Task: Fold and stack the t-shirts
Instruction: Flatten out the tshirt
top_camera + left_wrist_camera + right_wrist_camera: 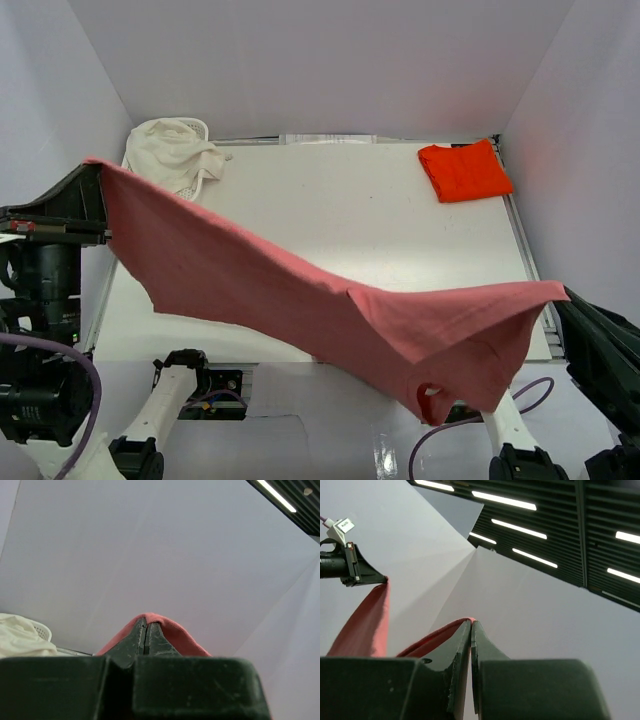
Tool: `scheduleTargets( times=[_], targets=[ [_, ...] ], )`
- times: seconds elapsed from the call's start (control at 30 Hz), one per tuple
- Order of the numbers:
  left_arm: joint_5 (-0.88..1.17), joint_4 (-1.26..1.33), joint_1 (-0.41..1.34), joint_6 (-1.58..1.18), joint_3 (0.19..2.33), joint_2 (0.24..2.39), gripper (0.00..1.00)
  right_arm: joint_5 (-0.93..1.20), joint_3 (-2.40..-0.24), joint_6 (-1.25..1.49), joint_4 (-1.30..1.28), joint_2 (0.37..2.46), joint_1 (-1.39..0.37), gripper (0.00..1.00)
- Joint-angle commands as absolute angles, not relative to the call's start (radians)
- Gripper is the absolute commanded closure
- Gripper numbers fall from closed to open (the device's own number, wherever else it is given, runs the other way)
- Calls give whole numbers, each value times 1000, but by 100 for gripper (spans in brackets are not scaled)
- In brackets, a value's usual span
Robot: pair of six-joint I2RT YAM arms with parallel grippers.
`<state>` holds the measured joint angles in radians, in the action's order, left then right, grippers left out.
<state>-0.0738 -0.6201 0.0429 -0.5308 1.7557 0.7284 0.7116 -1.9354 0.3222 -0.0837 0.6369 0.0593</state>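
Top external view, nearest edge first: the arms' bases (pixel 185 365) are seen at the bottom, and just above them the dusty rose t-shirt (pixel 300 290) is held up off the table (pixel 380 210), stretched in a long slanting band from the left side to the right. Its lowest part, a gathered bunch with a small loop, is hung at the near right, in front of the right arm's base. The right gripper (pixel 558 293) is seen clamped on one end of the cloth at the right edge of the table; in the right wrist view its jaws are pressed together with a rose hem pinched between them. The left gripper (pixel 100 168) is placed farther back on the left, and it too is closed fully on the fabric; in the left wrist view a rose fold is caught between the closed jaws. Farther away, at the back right corner of the table, the orange-red t-shirt (pixel 465 170) is laid folded flat, well apart from the rose one. At the back left corner, a white lattice basket (pixel 197 128) is found with a cream cloth (pixel 165 150) heaped in it and spilled over its rim.
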Motion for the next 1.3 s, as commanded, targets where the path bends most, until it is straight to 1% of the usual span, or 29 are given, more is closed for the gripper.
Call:
scheduleTargets(
  times=[0.0, 0.17, 0.23, 0.33, 0.5, 0.57, 0.6, 0.67, 0.7, 0.8, 0.83, 0.87, 0.9, 0.93, 0.97, 1.0, 1.03, 1.1, 1.13, 1.17, 1.2, 1.23, 1.27],
  targets=[
    [-103, -683, 40, -525, 1729, 776, 100, 667, -1939, 333, -135, 762, 61, 92],
    [-71, -605, 40, -546, 1567, 796, 100, 635, -1787, 330, -127, 793, 60, 92],
    [-63, -574, 40, -549, 1539, 821, 100, 624, -1758, 316, -127, 822, 60, 92],
    [-51, -522, 40, -557, 1529, 908, 100, 629, -1782, 318, -124, 952, 60, 92],
    [-41, -428, 40, -577, 1555, 1089, 100, 644, -1779, 354, -23, 1100, 61, 92],
    [-31, -387, 40, -587, 1571, 1152, 100, 650, -1811, 367, -12, 1192, 61, 92],
    [-22, -377, 40, -594, 1583, 1223, 100, 655, -1831, 368, -8, 1231, 61, 92],
    [-12, -353, 40, -609, 1664, 1337, 100, 666, -1902, 380, 37, 1377, 61, 92],
    [-12, -347, 40, -609, 1664, 1376, 100, 670, -1928, 387, 47, 1378, 63, 92],
    [-28, -345, 40, -603, 1810, 1524, 100, 686, -2073, 425, 84, 1564, 71, 92],
    [-29, -348, 40, -594, 1898, 1557, 100, 698, -2133, 437, 89, 1612, 74, 92],
    [-34, -359, 40, -589, 1951, 1589, 100, 703, -2204, 483, 87, 1656, 90, 92],
    [-40, -368, 40, -581, 2006, 1620, 100, 712, -2361, 521, 89, 1708, 106, 92],
    [-51, -400, 37, -574, 2066, 1684, 100, 736, -2432, 570, 138, 1800, 123, 92],
    [-51, -422, 32, -572, 2201, 1719, 100, 750, -2483, 630, 190, 1831, 165, 92],
    [-42, -442, 23, -575, 2273, 1755, 100, 762, -2494, 753, 257, 1850, 190, 92],
    [-17, -478, 8, -583, 2399, 1816, 100, 785, -2453, 808, 441, 1836, 208, 92],
    [-6, -483, 2, -594, 2427, 1829, 100, 790, -2303, 877, 616, 1765, 248, 92],
    [-6, -473, 2, -597, 2395, 1810, 100, 769, -2087, 884, 702, 1649, 255, 92],
    [-2, -415, 2, -598, 2334, 1728, 100, 765, -2001, 876, 788, 1596, 264, 92],
    [-2, -363, 2, -601, 2130, 1660, 100, 775, -1940, 832, 793, 1504, 267, 92],
    [-2, -285, 2, -603, 1992, 1579, 100, 799, -1846, 810, 793, 1464, 268, 92],
    [-6, -120, 2, -601, 1857, 1410, 100, 811, -1804, 796, 793, 1427, 271, 92]
  ],
)
